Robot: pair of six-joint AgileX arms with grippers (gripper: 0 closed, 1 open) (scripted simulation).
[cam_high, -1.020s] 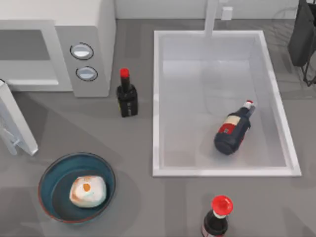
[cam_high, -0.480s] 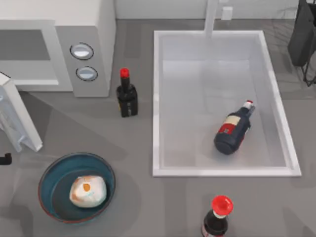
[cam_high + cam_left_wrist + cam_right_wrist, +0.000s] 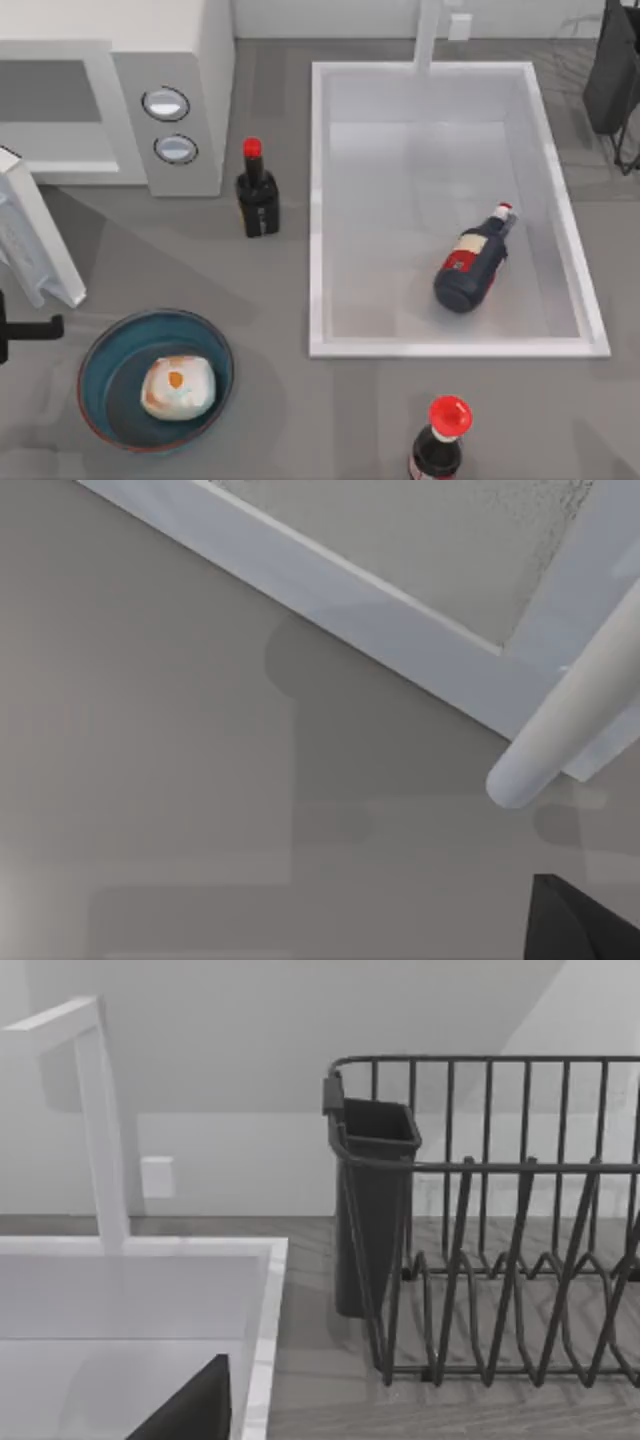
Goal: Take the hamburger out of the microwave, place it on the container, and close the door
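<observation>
At the left edge of the frame, just below the open door (image 3: 35,235), a dark part of the left hand (image 3: 30,328) is seen; whether its fingers are spread or pressed together cannot be told. The door's bar handle (image 3: 570,725) is shown close up in the left wrist view. The hamburger (image 3: 177,388) is already set in the container (image 3: 100,365) at lower left, near the hand. The microwave (image 3: 190,60) at upper left is left open, so closing is judged the remaining step. A push landing off the panel could be deflected into the container's rim. The right hand is parked by the dish rack (image 3: 500,1220).
</observation>
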